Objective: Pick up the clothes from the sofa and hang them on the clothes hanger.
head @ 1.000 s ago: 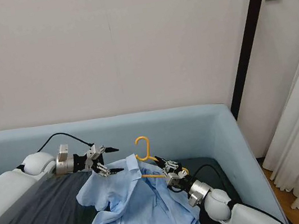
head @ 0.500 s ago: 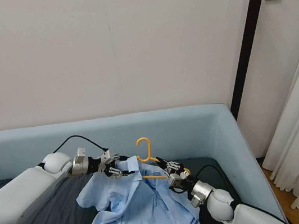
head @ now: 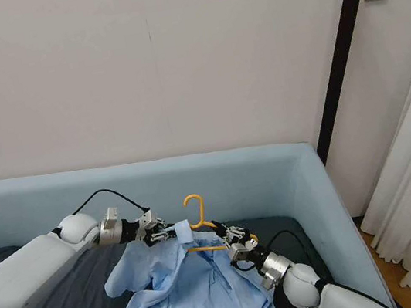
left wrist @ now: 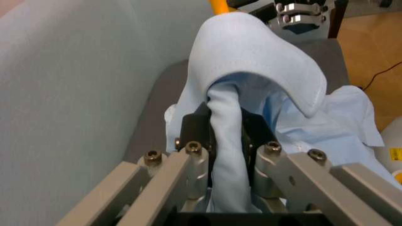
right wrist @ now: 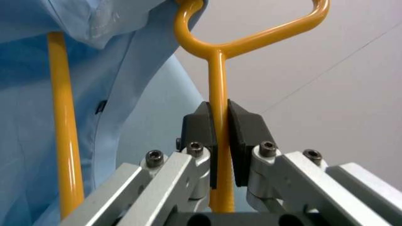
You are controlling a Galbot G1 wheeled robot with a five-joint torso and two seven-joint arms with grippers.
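Left gripper (left wrist: 225, 129) pinches the blue shirt (left wrist: 251, 56); right gripper (right wrist: 220, 128) clamps the yellow hanger (right wrist: 217, 82), one arm beyond it seemingly hidden under cloth.

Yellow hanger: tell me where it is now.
Head view, low centre over the sofa: the yellow hanger is pinched by the right hand, its bar inside the blue shirt that the left hand grips.

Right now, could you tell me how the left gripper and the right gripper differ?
The left gripper is shut on the blue shirt near its collar; the right gripper is shut on the yellow hanger. The left gripper reaches in from the robot's left, the right gripper from its right. Both are closed above the sofa.
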